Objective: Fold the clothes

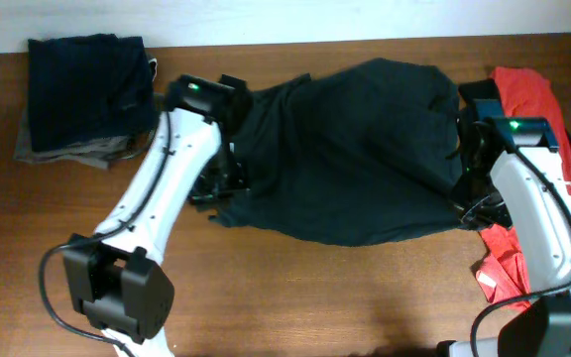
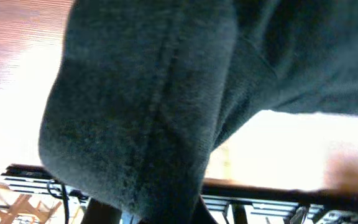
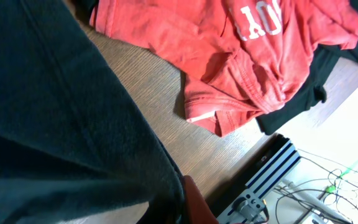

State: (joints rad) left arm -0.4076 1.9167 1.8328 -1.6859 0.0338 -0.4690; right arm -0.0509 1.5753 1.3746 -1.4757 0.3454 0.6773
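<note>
A large charcoal-black T-shirt (image 1: 350,149) is spread across the middle of the table, bunched and lifted at both sides. My left gripper (image 1: 218,188) is shut on its left edge; in the left wrist view the dark fabric (image 2: 154,106) drapes over the jaws and hides them. My right gripper (image 1: 464,203) is shut on the shirt's right edge, and the black cloth (image 3: 61,124) fills the left of the right wrist view beside one fingertip (image 3: 194,205). A red T-shirt (image 1: 523,99) with white letters (image 3: 260,22) lies crumpled at the right of the table.
A stack of folded garments (image 1: 82,94), dark navy on grey, sits at the back left corner. Another black garment (image 3: 303,93) lies under the red one near the table's right edge. A metal frame rail (image 3: 272,174) runs just beyond the front edge.
</note>
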